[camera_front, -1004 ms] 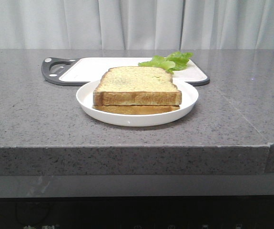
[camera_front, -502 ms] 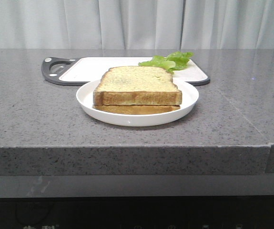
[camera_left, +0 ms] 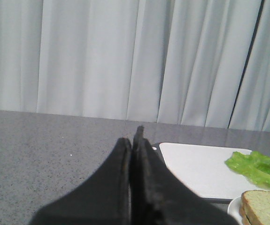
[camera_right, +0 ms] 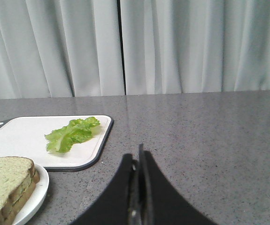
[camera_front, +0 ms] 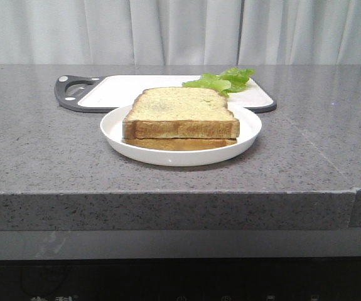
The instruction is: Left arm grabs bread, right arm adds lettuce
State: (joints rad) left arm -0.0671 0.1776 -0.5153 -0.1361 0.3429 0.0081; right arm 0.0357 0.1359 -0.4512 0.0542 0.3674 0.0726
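The bread, a thick slice with a brown crust and a pale speckled face, lies on top of a thinner slice on a white plate. The lettuce lies on the far right part of a white cutting board behind the plate. Neither gripper shows in the front view. My left gripper is shut and empty over the counter, left of the board, with the lettuce and bread off to its right. My right gripper is shut and empty, right of the board, the lettuce and the bread.
The grey speckled counter has a front edge close to the plate. The cutting board has a dark rim and a handle at its left end. Grey curtains hang behind the counter.
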